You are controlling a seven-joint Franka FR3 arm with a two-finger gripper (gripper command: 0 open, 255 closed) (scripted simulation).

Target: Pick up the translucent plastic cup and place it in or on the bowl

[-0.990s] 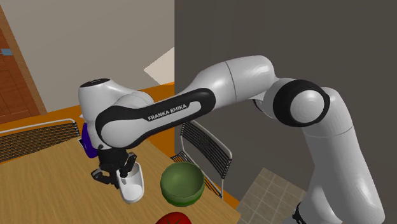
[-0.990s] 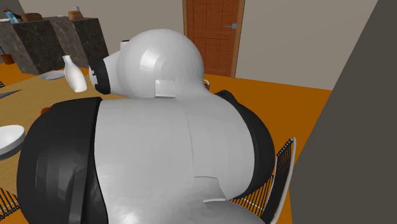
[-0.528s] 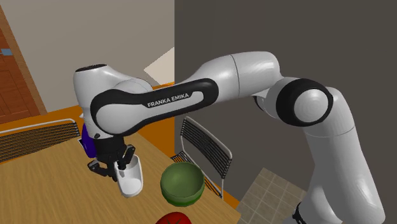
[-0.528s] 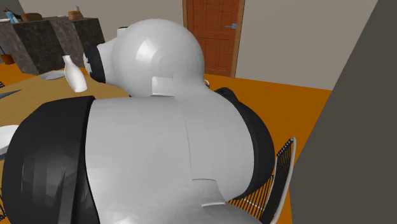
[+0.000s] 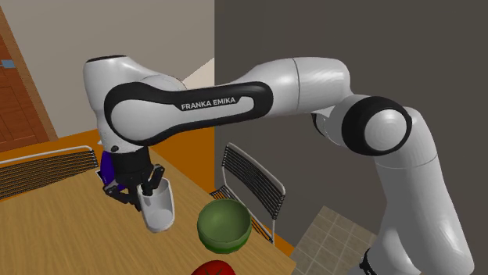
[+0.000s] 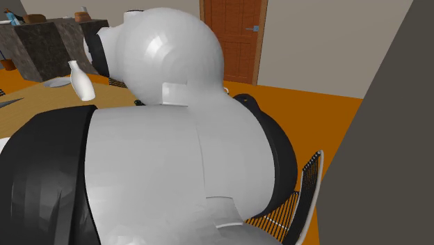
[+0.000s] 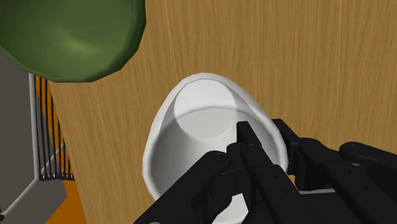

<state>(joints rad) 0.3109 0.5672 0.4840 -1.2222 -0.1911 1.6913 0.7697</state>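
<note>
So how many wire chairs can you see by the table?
2 chairs: one beside the green bowl, another at the shoulder view's left edge; the arm may hide more.

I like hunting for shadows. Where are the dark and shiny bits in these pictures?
Wrist view: the cup is shaded grey inside, and the bowl has a pale green sheen. Second exterior view: a soft glint sits on the arm.

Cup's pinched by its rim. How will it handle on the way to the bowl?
Probably light: the cup looks thin-walled and empty. The gripper pinches one wall only, so it may pivot or slip; it hangs tilted. Its smooth rounded side could roll if it lands sideways in the bowl.
</note>
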